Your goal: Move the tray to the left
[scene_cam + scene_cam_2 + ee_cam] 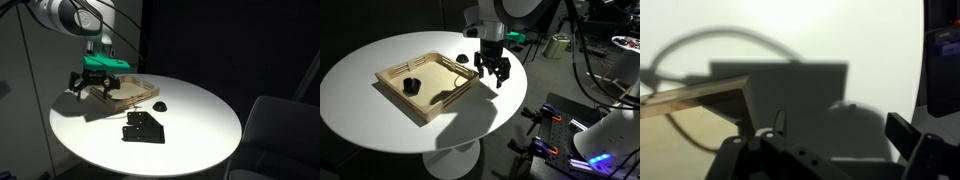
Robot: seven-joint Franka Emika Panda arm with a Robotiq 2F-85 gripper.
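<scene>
The gripper [495, 77] points straight down with its two black fingers [485, 70] spread apart and nothing held between them. In the wrist view the gripper [840, 128] shows the same: one fingertip near the middle of the lower edge and the other far to the side, with only the shadowed white surface in the gap. It hangs just beside one corner of the tray [430, 72], low over it; whether a finger touches the rim cannot be told. In the wrist view that corner of the tray [695, 100] lies off to one side of the nearer finger, outside the jaws. Above the fingers sits a green block on the wrist, and the white arm [60, 15] rises from there out of the picture. The light-wood tray [130, 93] lies flat on the round white table [200, 110], toward its far side and under the gripper [95, 88]. In an exterior view a small black item [410, 85] appears to sit inside the tray. In an exterior view a small black dome [160, 104] rests on the table just beside the tray, and a flat black angular plate [143, 128] lies nearer the table's front edge, apart from both. A grey chair [275, 125] stands beside the table.
</scene>
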